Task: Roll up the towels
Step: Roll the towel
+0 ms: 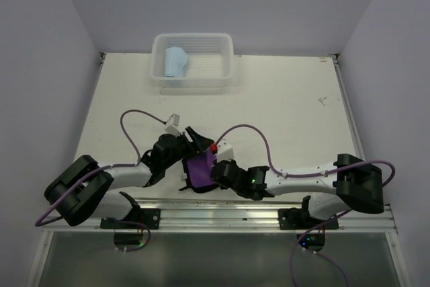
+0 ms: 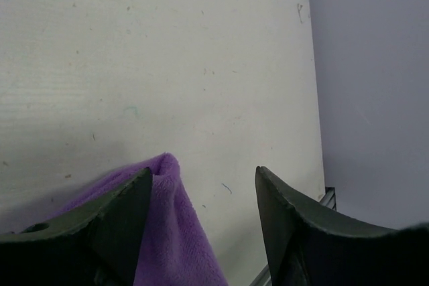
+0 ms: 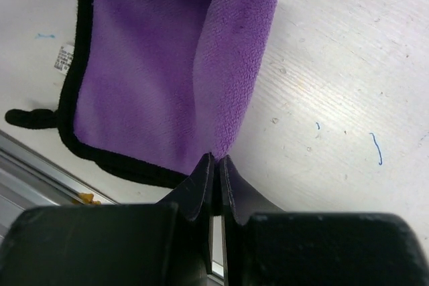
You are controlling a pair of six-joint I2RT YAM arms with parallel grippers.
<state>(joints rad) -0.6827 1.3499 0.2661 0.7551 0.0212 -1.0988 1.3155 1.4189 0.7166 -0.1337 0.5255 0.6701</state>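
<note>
**Q:** Where do the towels lie?
**A:** Purple towel [image 1: 199, 170]: near edge of the table [image 1: 282, 99], six o'clock, between my arms. Light blue towel [image 1: 176, 62]: in the white basket [image 1: 228, 65], twelve o'clock.

**Q:** Your pincers?
**A:** Right gripper [image 3: 216, 161]: jaws closed, pinching the purple towel's folded edge. Left gripper [image 2: 202, 173]: jaws apart, holding nothing, cloth brushing one finger.

**Q:** Handling?
**A:** I judge it light, limp and plush, not slippery. It is best taken at the fold or the black hem [image 3: 120, 163], since it would sag elsewhere.

Bare table [image 1: 289, 119] runs from purple towel [image 1: 199, 169] to far basket [image 1: 215, 65].
</note>
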